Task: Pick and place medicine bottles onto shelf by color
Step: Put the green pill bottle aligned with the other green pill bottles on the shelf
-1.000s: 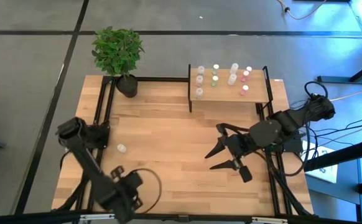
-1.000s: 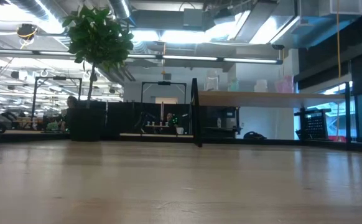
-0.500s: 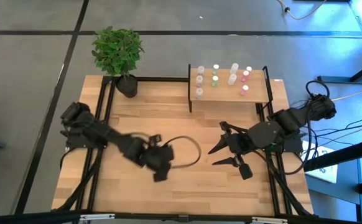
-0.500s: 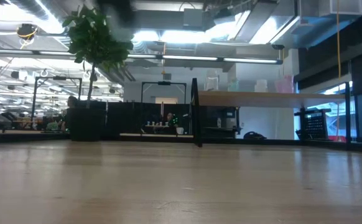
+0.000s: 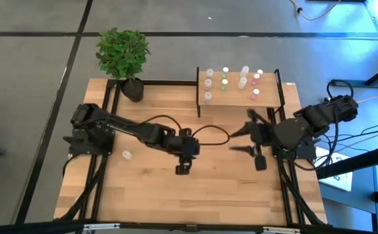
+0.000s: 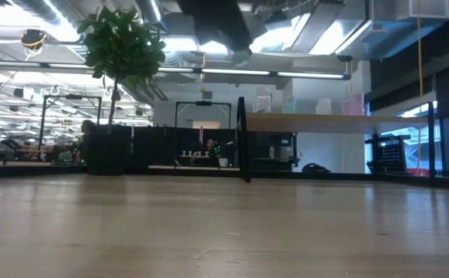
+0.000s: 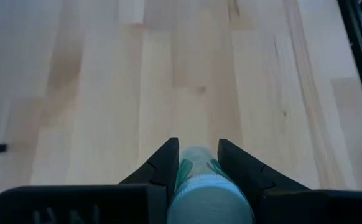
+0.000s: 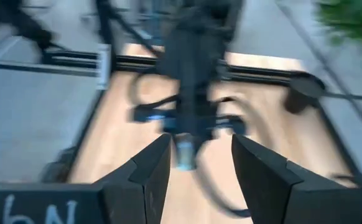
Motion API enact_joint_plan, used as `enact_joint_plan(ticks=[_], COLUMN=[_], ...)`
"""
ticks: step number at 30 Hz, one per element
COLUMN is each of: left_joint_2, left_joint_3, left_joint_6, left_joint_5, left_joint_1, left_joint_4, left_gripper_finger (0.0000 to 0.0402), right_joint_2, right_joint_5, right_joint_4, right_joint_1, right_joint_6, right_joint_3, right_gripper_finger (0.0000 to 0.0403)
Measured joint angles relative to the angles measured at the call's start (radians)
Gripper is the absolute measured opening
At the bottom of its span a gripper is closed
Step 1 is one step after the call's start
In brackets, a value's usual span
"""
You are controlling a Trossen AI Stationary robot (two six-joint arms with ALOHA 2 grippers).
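Over the middle of the table (image 5: 150,195), the left gripper (image 5: 182,169) hangs at the end of its outstretched arm, jaws closed on a bottle (image 7: 199,186) whose body fills the narrow gap between the fingers (image 7: 162,168) in the left wrist view. 0.5 s ago this arm was lower and further left over the table, and 1.0 s ago it was folded at the near left corner; it has since swung toward the centre. 1 loose bottle (image 5: 127,155) stands on the table's left part, unmoved. The shelf (image 5: 267,101) at the far right carries 10 bottles (image 5: 225,78) in rows, unchanged. The right gripper (image 5: 243,138), jaws spread wide and empty, has drawn back toward the right edge, just below the shelf. A potted plant (image 5: 123,55) sits at the far left corner.
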Motion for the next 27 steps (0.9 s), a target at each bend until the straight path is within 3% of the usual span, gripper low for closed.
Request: enact_joint_plan(ticks=[3,8,18,27], left_joint_2=[0.037,0.101,0.219,0.305], left_joint_3=[0.000,0.000,0.000,0.000], left_joint_6=[0.012,0.016,0.019,0.011], left_joint_5=[0.029,0.065,0.064,0.065], left_joint_1=[0.009,0.026,0.055,0.063], left_joint_4=[0.032,0.081,0.212,0.195], left_gripper_finger=[0.0083,0.0082,0.0082,0.0082], right_joint_2=[-0.007,-0.018,-0.019,-0.019], right_joint_5=[0.094,0.142,0.144,0.144], right_joint_4=[-0.059,-0.094,-0.092,-0.088], right_joint_1=[-0.001,0.000,0.000,0.000], right_joint_6=[0.011,0.015,0.015,0.014], right_joint_3=[0.000,0.000,0.000,0.000], right_gripper_finger=[0.0172,0.0172,0.0172,0.0172])
